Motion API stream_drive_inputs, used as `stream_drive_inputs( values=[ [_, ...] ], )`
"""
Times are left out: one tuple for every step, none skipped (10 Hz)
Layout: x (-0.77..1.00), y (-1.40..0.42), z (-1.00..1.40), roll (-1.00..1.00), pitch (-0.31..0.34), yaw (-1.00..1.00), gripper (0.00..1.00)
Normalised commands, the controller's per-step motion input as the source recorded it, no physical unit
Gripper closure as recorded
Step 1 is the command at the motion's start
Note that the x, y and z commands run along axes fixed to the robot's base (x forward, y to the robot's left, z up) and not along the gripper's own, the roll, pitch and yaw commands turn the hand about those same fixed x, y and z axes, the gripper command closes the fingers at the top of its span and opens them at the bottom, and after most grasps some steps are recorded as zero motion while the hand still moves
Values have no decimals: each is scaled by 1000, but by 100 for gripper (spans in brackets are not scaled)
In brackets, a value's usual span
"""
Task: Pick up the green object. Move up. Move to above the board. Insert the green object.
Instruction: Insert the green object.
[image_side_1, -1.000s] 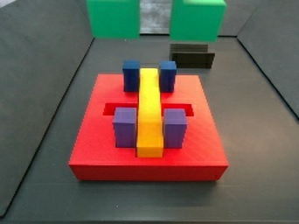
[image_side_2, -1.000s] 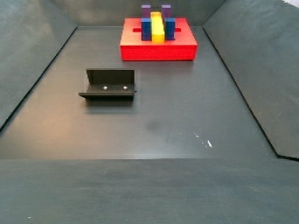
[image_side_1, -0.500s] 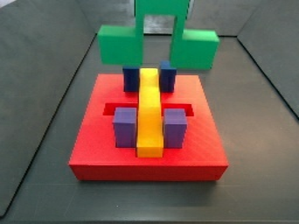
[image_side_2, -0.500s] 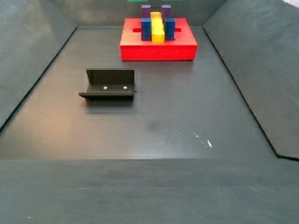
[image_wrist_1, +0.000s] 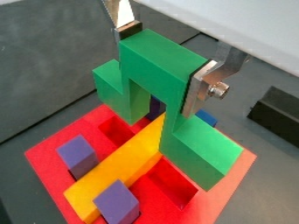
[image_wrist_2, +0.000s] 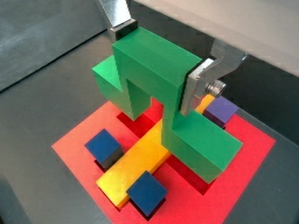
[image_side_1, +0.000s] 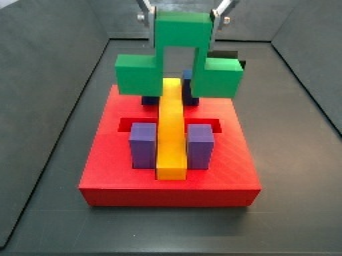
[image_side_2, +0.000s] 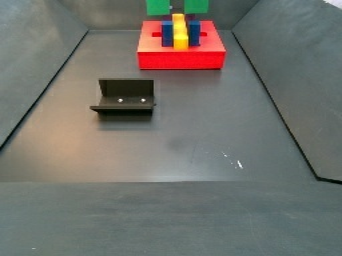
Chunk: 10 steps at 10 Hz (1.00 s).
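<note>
My gripper (image_side_1: 183, 14) is shut on the raised middle cube of the green object (image_side_1: 181, 60) and holds it over the middle of the red board (image_side_1: 167, 185). The two low green cubes hang either side of the yellow bar (image_side_1: 171, 125), in front of the blue blocks (image_side_1: 150, 97). Both wrist views show the silver fingers (image_wrist_1: 211, 79) (image_wrist_2: 201, 83) pressed on the green object (image_wrist_1: 176, 87) (image_wrist_2: 152, 79), above the board (image_wrist_1: 47, 162) (image_wrist_2: 82, 140). I cannot tell whether the piece touches the board. It shows at the frame edge in a side view (image_side_2: 178, 6).
Two purple blocks (image_side_1: 142, 145) flank the yellow bar on the near half of the board. The fixture (image_side_2: 123, 97) stands on the dark floor away from the board (image_side_2: 181, 58). Sloped grey walls enclose the floor.
The green object has come down from the top of the side view, over the board's middle. The board and fixture have not moved.
</note>
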Motion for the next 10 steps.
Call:
stream_drive_inputs(
  values=[
    [77, -46, -251, 0, -40, 203, 100],
    [34, -43, -263, 0, -47, 200, 100],
    [0, -20, -269, 0, -51, 151, 100],
    [0, -14, -317, 0, -56, 86, 100],
    [0, -11, -300, 0, -44, 71, 100],
    [0, -20, -214, 0, -34, 74, 100],
    [0, -26, -137, 0, -20, 91, 100],
    [0, -14, -174, 0, -30, 86, 100],
    [0, 0, -186, 0, -31, 86, 100],
    [0, 0, -226, 0, -40, 97, 100]
  ],
)
